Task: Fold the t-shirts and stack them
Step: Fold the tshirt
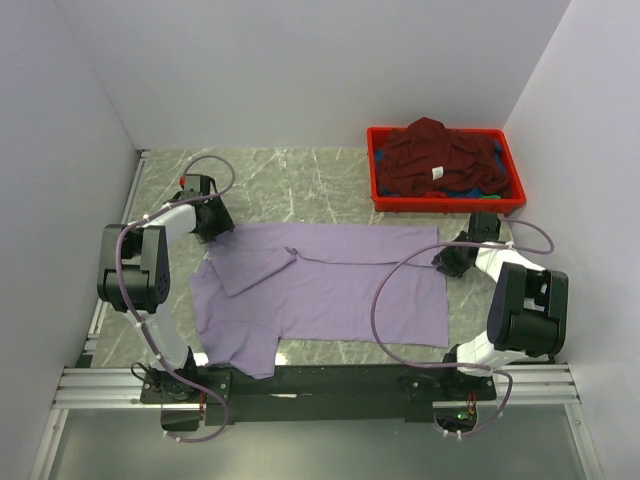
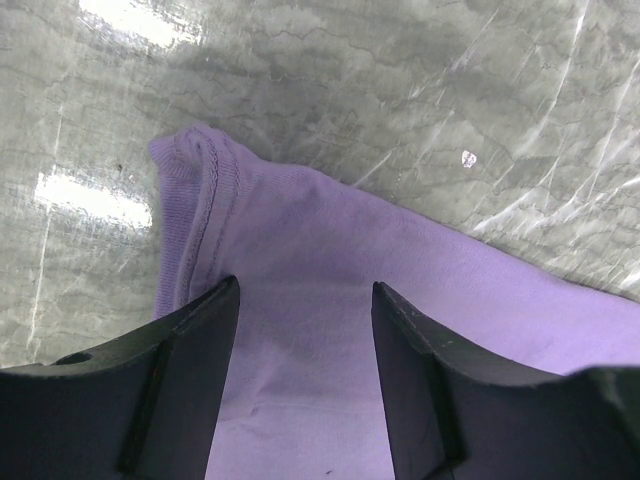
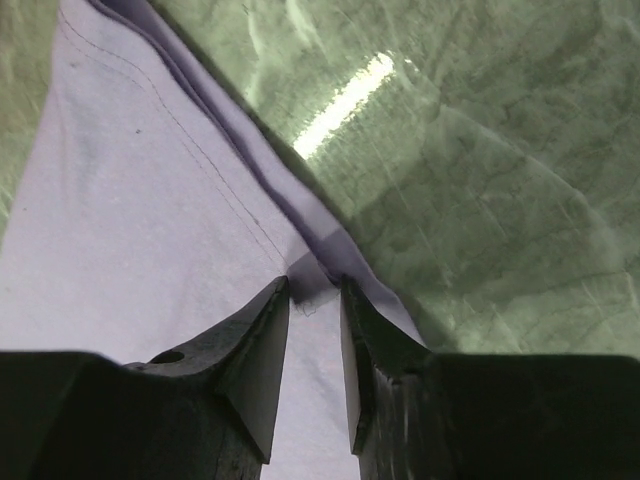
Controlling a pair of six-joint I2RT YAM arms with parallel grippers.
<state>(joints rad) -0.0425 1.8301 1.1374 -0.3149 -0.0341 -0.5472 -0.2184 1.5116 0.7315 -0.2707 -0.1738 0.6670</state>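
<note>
The lavender t-shirt (image 1: 330, 290) lies spread flat on the table, collar end to the left, with one sleeve folded onto the body. My left gripper (image 1: 212, 222) is open at the shirt's far left corner, its jaws wide apart just over the cloth (image 2: 330, 230) near a ribbed edge. My right gripper (image 1: 452, 258) is partway along the right hem edge, its jaws narrowly open and astride the hem (image 3: 130, 200). The maroon t-shirt (image 1: 430, 155) with a small white label lies crumpled in the crate, with bits of blue and green under it.
The red plastic crate (image 1: 372, 170) stands at the far right of the marble table (image 1: 300, 180). White walls close in on three sides. The arms' mounting rail (image 1: 330, 385) runs along the near edge.
</note>
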